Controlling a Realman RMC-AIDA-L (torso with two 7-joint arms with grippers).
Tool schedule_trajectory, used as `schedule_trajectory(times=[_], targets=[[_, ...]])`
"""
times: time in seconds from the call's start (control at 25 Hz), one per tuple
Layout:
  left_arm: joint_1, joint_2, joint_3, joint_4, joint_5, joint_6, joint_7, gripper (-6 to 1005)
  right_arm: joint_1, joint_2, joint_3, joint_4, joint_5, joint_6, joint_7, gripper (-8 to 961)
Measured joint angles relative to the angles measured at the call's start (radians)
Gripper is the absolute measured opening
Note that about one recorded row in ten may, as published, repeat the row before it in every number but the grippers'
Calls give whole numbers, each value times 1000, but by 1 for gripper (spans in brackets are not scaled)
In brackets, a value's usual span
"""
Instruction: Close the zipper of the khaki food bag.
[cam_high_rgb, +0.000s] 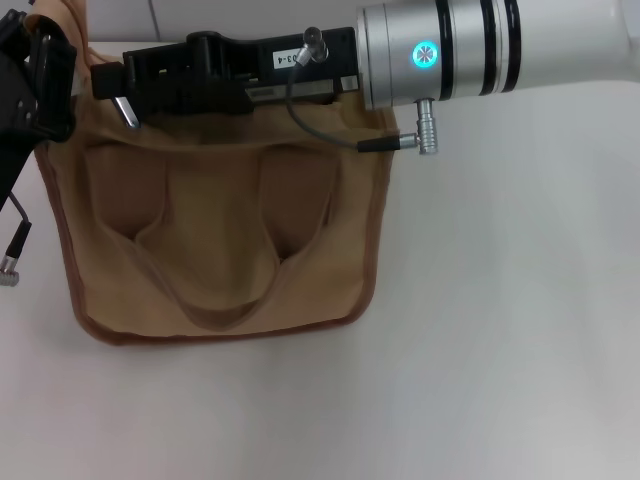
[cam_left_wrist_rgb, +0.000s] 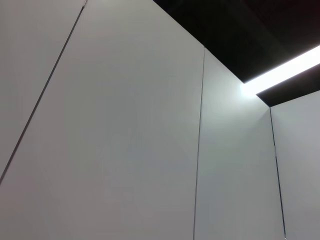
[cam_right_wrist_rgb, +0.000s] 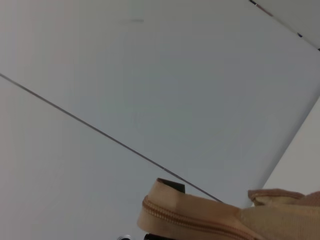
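Zipper closing under way, both arms at the bag's far top edge.

Head view: khaki food bag (cam_high_rgb: 225, 235) flat on white table (cam_high_rgb: 500, 350), handles draped over its front; right gripper (cam_high_rgb: 125, 95) reaching across the top edge, left gripper (cam_high_rgb: 35, 85) at the top left corner; left closed on the bag, grip of the right cannot be told. Left wrist view: only wall panels (cam_left_wrist_rgb: 125, 140), dark ceiling and a light strip. Right wrist view: zipper (cam_right_wrist_rgb: 190, 220) teeth meshed along the visible stretch, slider unseen. Next, probably: steady pull along the line, corner braced.

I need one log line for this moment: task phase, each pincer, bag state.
phase: zipping | right pincer: over top edge of khaki food bag | left pincer: at bag's far-left corner | bag: front and handles facing camera | zipper: slider not visible
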Motion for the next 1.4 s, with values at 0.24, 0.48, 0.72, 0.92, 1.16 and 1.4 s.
schedule_trajectory(times=[0.24, 0.48, 0.72, 0.92, 1.16, 1.4], targets=[[0, 0, 0, 0, 0, 0, 0, 46, 0, 1, 1, -2, 0, 3, -1, 564], [0, 0, 0, 0, 0, -1, 4, 47, -6, 3, 7, -6, 5, -3, -1, 515], [0, 0, 0, 0, 0, -7, 7, 49, -7, 5, 6, -5, 2, -2, -14, 511], [2, 0, 0, 0, 0, -9, 9, 49, -4, 6, 2, -6, 2, -3, -20, 509], [3, 0, 0, 0, -1, -7, 8, 51, 0, 8, -1, -5, 2, 6, -27, 507], [1, 0, 0, -2, 0, -4, 4, 52, 8, 10, -3, -5, 1, 34, -68, 505]])
